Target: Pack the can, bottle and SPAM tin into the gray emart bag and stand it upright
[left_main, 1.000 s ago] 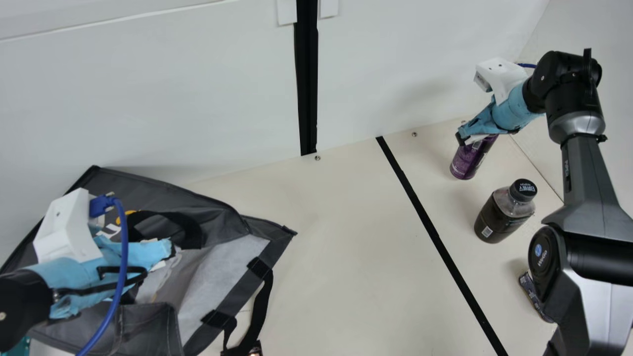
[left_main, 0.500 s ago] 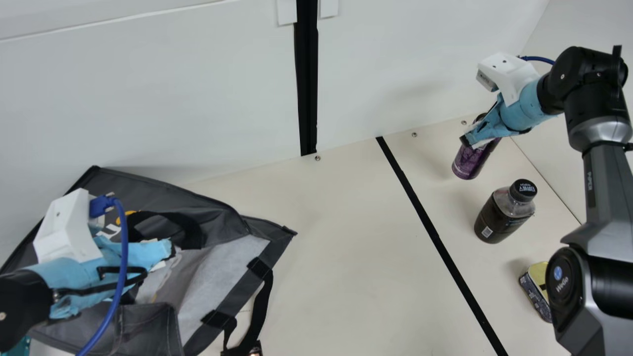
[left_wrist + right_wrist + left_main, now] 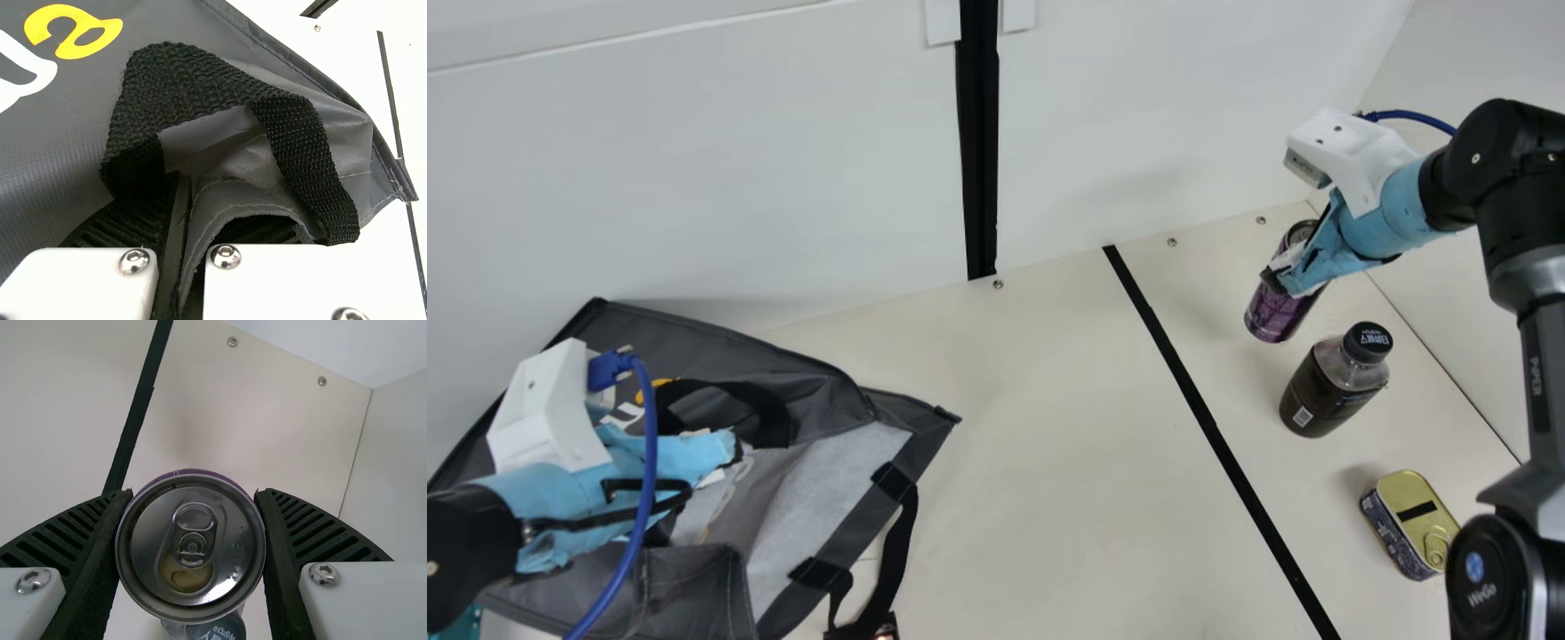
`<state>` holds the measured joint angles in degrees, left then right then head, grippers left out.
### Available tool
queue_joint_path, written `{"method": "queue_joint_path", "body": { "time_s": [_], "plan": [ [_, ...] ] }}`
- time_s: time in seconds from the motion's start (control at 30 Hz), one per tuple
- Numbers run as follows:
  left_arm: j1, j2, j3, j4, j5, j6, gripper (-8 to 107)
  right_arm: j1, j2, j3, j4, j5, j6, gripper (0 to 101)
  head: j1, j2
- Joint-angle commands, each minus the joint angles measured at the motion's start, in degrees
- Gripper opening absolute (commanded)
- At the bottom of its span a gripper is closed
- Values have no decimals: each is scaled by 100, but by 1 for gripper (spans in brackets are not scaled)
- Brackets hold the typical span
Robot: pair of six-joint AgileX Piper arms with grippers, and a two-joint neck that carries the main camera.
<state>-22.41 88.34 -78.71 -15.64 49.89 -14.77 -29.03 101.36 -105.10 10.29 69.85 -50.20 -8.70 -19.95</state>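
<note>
While the left end effector (image 3: 725, 458) pinches the gray bag (image 3: 694, 342), the right end effector (image 3: 1288, 281) clamps the printed can (image 3: 1274, 315).

Main view, between 8 and 9 o'clock: a yellow letter (image 3: 660, 384) and a white letter (image 3: 631, 412), partly visible, on my gray emart bag (image 3: 703, 348). Both larger toward 10 in my left wrist view. At 3: small print on the purple can (image 3: 1275, 313); bottle (image 3: 1320, 396) with white characters on its black cap (image 3: 1368, 341), square code on its label (image 3: 1303, 416). At 4: fine print, SPAM tin (image 3: 1392, 538) side; blue badge (image 3: 1474, 567) and white lettering (image 3: 1482, 596) on my right arm (image 3: 1494, 551).
</note>
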Motion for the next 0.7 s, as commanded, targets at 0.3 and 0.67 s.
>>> {"method": "queue_joint_path", "body": {
  "time_s": [0.3,0.67],
  "plan": [
    [0,0,0,0,0,0,-8,-27,-648,687,237,5,-690,0,-130,-5],
    [0,0,0,0,0,0,-8,-50,-1210,1340,453,5,-1350,0,-130,-5]
  ]
}}
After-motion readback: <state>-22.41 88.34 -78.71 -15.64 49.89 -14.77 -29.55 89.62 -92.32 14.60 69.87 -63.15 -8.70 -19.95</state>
